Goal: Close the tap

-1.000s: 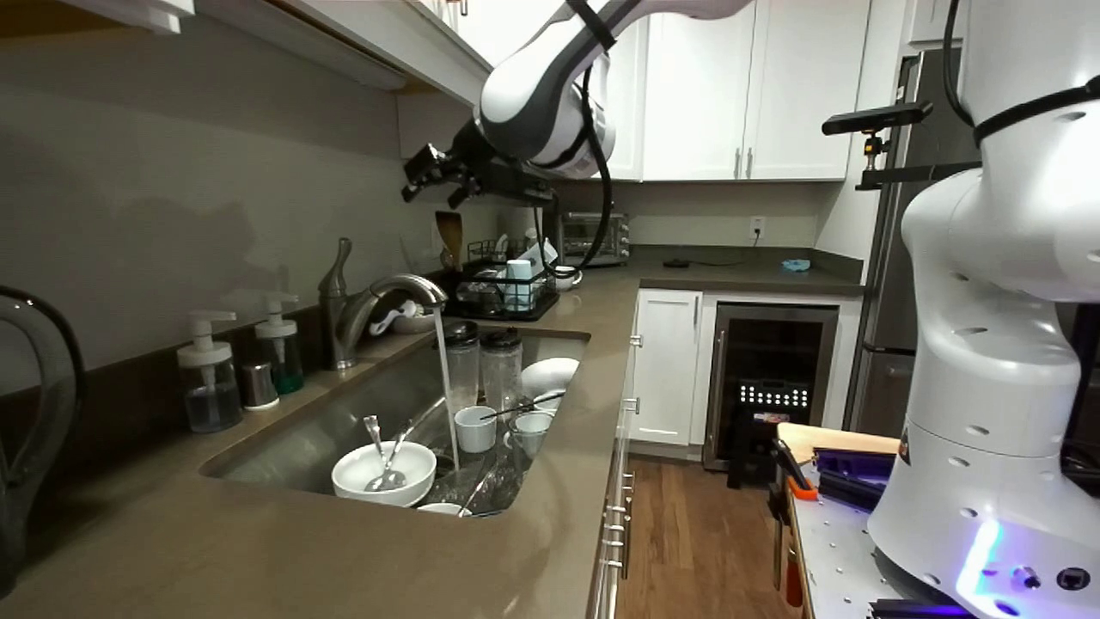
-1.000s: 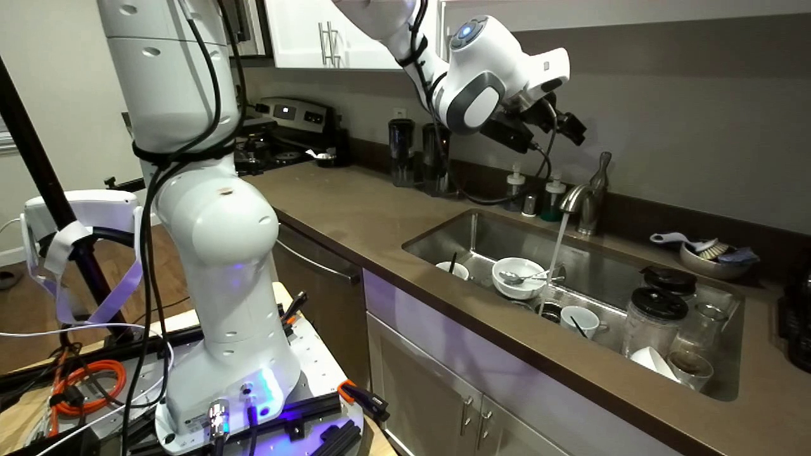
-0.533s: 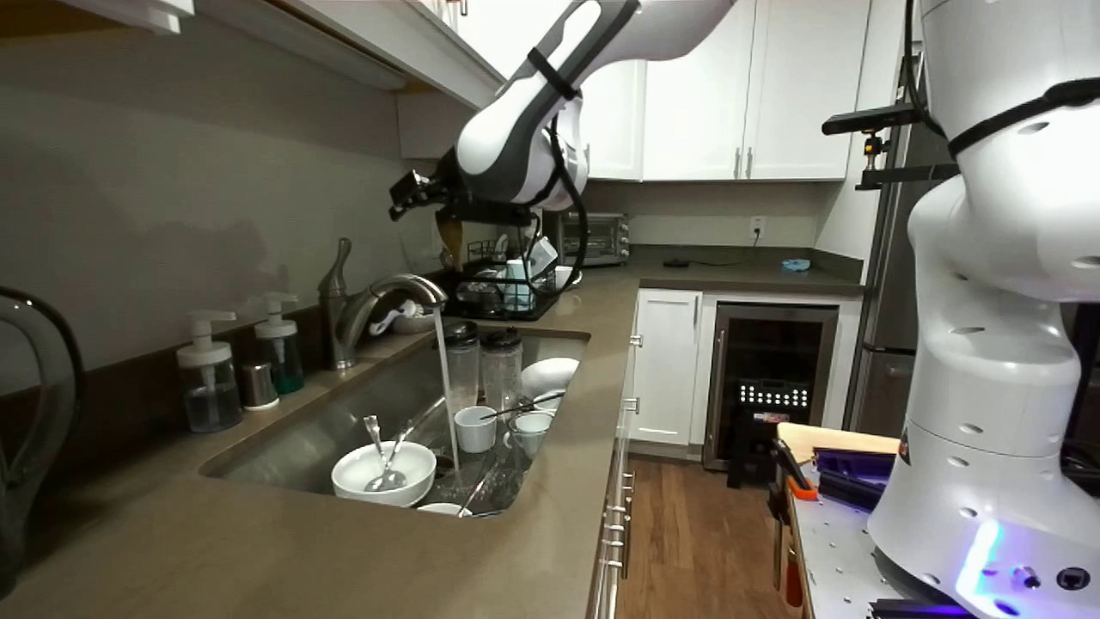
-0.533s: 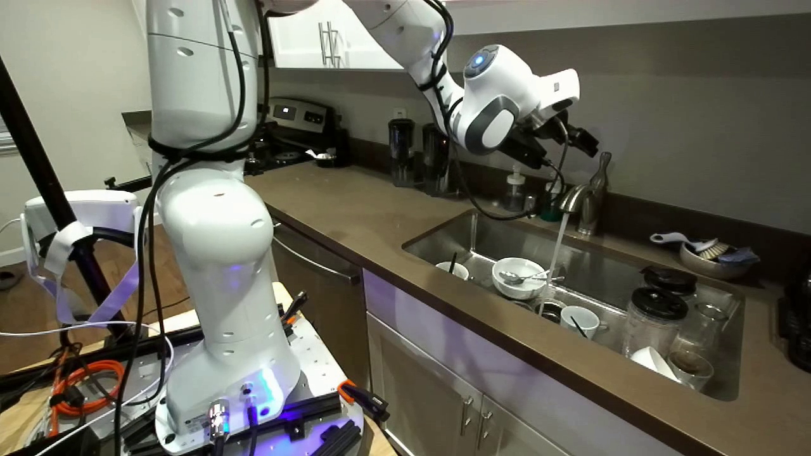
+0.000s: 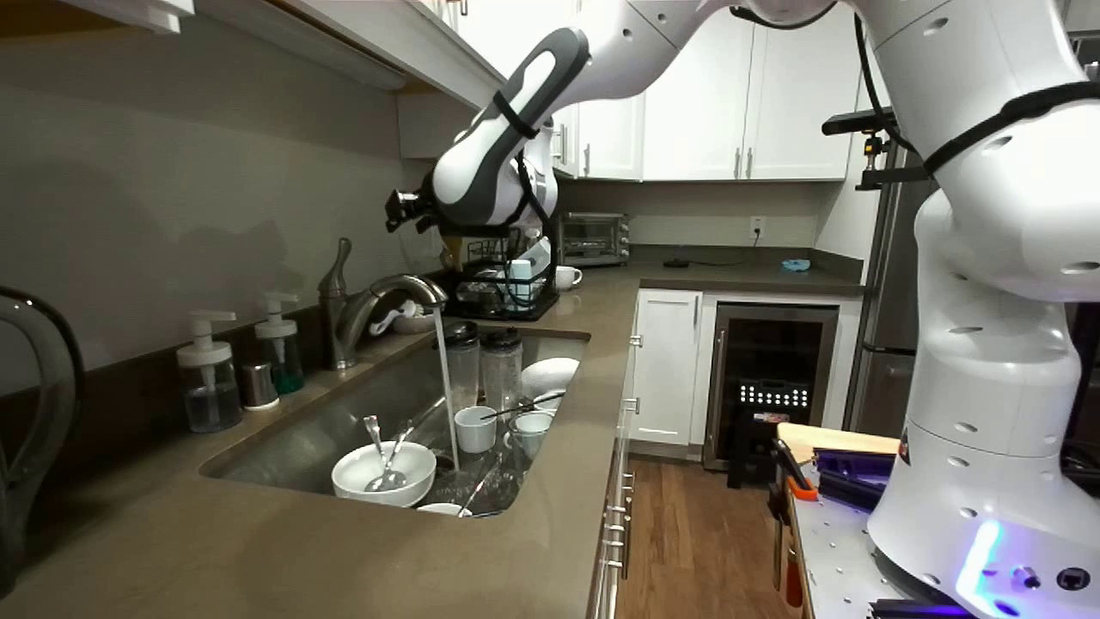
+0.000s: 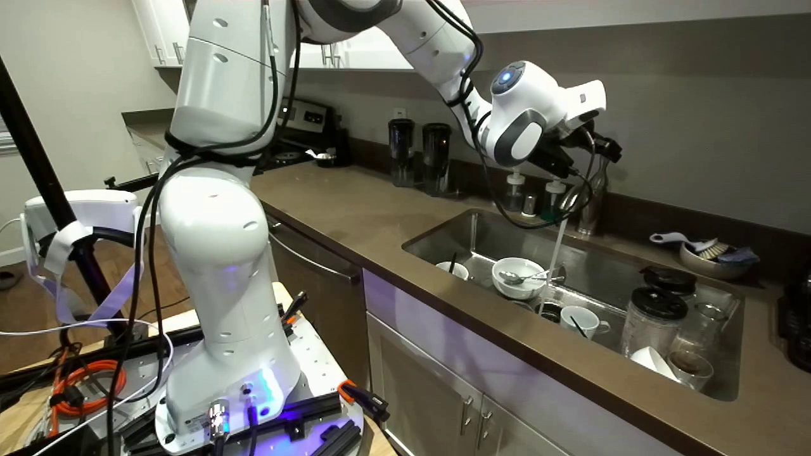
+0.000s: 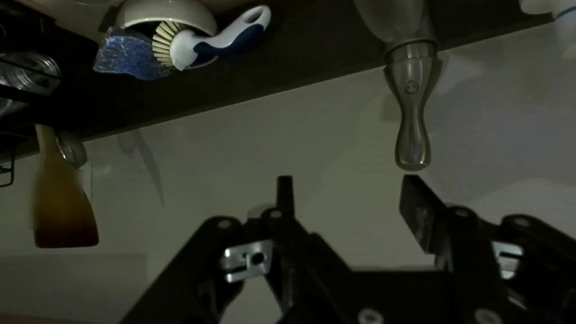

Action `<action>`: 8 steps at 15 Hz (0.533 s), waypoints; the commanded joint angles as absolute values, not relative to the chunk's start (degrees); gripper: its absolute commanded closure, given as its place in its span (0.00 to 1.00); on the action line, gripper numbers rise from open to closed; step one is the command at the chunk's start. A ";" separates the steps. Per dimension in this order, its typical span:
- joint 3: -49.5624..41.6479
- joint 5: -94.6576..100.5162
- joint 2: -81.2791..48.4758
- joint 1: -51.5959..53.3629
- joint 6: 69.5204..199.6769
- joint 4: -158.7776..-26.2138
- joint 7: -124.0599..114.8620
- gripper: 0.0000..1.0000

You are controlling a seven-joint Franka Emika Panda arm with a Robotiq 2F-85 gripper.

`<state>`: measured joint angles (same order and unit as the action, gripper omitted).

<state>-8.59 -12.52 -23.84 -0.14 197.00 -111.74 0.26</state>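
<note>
The tap [image 5: 361, 311] stands just behind the sink [image 5: 301, 456], its spout [image 5: 411, 285] arching forward so that the stream [image 5: 446, 387] falls inside the sink; with water running, the closing is not yet done. Its handle [image 7: 412, 112] stands upright, also behind the sink, with a slim middle and a rounded knob [image 7: 412, 153] that look shaped to be easily held.

The gripper [image 7: 348, 198] hangs in the air roughly above the sink's back edge, its two fingers [image 7: 418, 211] spread wide with nothing between them, probably to leave room for the knob. In the wrist view the handle lines up with one finger instead of the gap, so a grasp would likely need a small sideways shift first (a plain shove might do instead, though which way shuts the water cannot be told). The arm [image 5: 601, 64] reaches across from the front of the sink, held high over it, likely to spare the spout a knock.

Soap bottles [image 5: 206, 378] stand behind the sink, presumably within reach for washing; a bowl [image 5: 369, 497] in the sink, near the stream, holds cutlery [image 5: 387, 481], perhaps put there to soak.
</note>
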 commanded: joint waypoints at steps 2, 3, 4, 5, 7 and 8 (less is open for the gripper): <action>-4.50 -10.71 -26.20 -4.00 200.15 -108.59 -1.56 0.74; -5.56 -10.47 -26.34 -3.28 197.87 -106.29 -2.16 0.80; -4.30 -10.64 -26.30 -4.47 198.07 -106.17 -1.63 0.87; -3.58 -10.35 -26.09 -5.18 198.03 -106.10 -1.86 0.93; -1.60 -9.65 -25.43 -6.94 198.00 -106.32 -1.98 0.86; -0.85 -9.31 -25.15 -7.57 198.00 -106.57 -1.87 0.88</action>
